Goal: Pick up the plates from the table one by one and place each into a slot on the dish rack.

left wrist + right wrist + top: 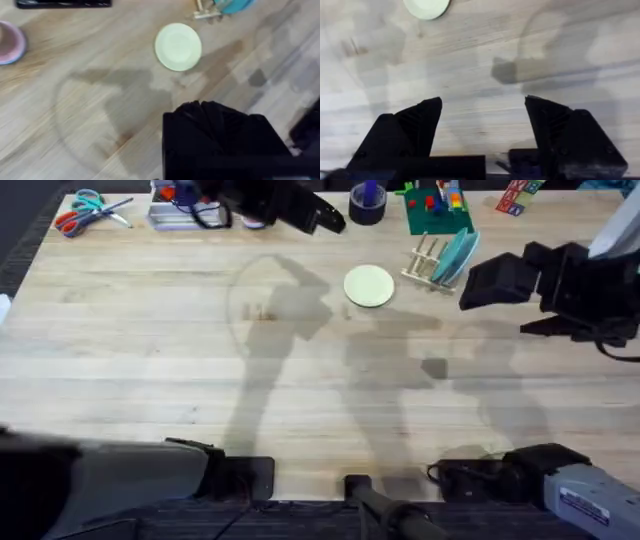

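A cream plate (370, 285) (178, 46) (426, 7) lies flat on the table (150, 360), just left of the dish rack (430, 260) (206, 13). A turquoise plate (461, 253) (235, 5) stands on edge in the rack's slots. My left gripper (325, 220) (220, 135) hovers at the far side, left of and beyond the cream plate, fingers together with nothing held. My right gripper (470, 290) (482, 112) is right of the rack, open above bare wood, nothing between its fingers.
Along the far edge are scissors (85, 210), a tray of small items (185, 210), a black tape roll (367, 205) and a green toy board (437, 210). A pink bowl (10, 42) sits near there. The wide middle and near side of the table are bare wood.
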